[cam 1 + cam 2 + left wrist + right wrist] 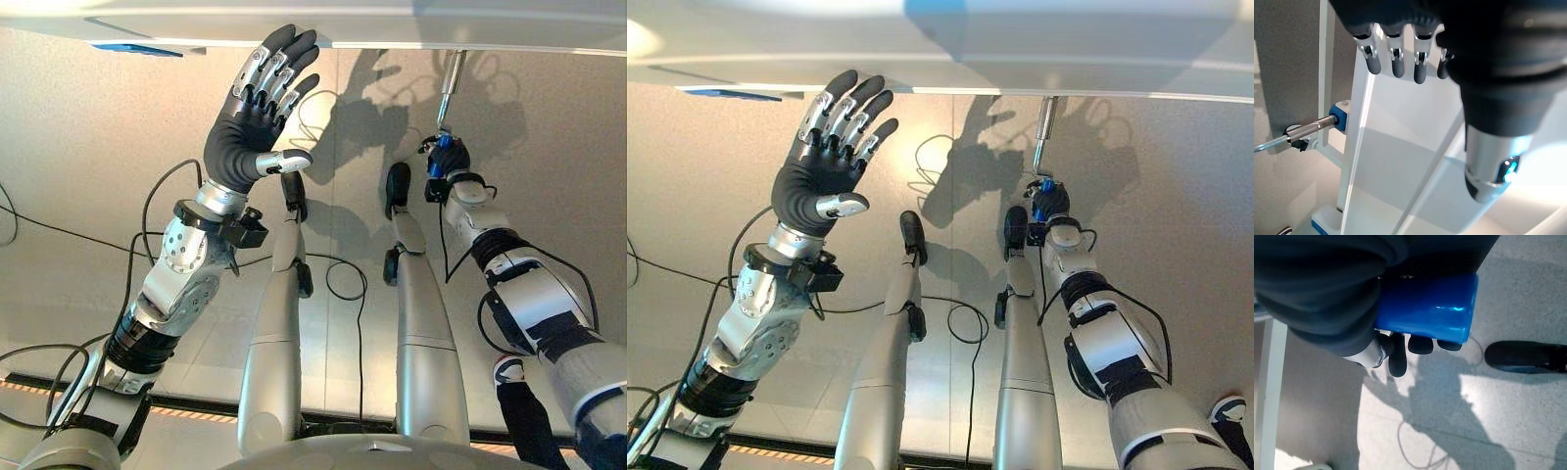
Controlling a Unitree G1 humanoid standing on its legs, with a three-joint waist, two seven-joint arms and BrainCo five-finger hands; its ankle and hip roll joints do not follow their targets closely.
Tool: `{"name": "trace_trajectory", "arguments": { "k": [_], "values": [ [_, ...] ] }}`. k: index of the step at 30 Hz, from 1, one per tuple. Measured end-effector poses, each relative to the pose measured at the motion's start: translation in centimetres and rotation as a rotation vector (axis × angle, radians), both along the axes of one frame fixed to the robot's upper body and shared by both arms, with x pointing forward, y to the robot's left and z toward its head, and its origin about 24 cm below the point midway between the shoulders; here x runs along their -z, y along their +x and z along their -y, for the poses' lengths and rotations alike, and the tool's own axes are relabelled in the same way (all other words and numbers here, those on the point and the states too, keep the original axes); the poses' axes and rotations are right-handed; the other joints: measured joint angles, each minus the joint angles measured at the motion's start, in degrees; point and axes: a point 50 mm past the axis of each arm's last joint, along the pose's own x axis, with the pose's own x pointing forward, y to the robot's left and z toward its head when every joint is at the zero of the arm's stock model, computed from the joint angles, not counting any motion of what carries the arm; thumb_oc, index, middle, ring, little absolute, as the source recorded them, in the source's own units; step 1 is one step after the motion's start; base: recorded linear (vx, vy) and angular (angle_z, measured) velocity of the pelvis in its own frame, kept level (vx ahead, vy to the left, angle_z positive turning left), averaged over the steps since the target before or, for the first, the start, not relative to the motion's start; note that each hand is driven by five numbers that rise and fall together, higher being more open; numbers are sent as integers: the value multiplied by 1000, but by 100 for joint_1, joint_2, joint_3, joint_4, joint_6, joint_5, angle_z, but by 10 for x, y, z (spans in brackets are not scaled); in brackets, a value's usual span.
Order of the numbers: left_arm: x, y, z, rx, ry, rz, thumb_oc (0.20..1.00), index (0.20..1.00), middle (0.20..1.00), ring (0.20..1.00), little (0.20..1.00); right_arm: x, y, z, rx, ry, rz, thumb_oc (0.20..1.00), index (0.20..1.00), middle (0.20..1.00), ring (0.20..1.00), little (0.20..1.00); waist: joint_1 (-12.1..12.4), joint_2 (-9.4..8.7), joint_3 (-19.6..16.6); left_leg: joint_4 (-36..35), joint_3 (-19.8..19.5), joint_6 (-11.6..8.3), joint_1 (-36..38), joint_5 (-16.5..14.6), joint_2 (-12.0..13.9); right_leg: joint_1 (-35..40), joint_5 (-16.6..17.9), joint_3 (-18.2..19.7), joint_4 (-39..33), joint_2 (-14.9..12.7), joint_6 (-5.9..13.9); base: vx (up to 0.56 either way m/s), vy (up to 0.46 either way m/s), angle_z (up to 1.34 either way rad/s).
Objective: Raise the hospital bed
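Right hand [447,168]: fingers wrapped round the blue crank handle [1425,308].
Left hand [257,108]: spread, idle.
Handling: rigid crank shaft [451,83], likely stiff; grip the handle.

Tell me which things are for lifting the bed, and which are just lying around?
For the job:
- blue handle, gripped by the right hand
- silver crank rod running up to the bed
- white bed frame
- left hand, open, raised near the bed's edge

Just around:
- grey floor
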Motion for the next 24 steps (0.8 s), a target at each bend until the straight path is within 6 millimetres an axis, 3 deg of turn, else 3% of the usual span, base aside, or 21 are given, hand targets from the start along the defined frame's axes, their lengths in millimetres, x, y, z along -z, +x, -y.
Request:
{"name": "trace_trajectory", "arguments": {
  "k": [17,24],
  "values": [
    [-4,1,-7,-41,-19,7,1000,1000,1000,1000,1000,0,-1,-9,-36,-68,-7,200,200,200,200,200,4,18,-1,5,29,0,33,0,26,19,19,2,4,18,-27,2,24,0],
    [-3,1,-8,-46,-25,7,1000,1000,1000,1000,1000,-3,-3,-34,-147,-105,10,200,200,200,200,200,35,130,11,5,46,-1,39,0,35,20,24,1,3,22,-35,-1,5,0]
  ]
}}
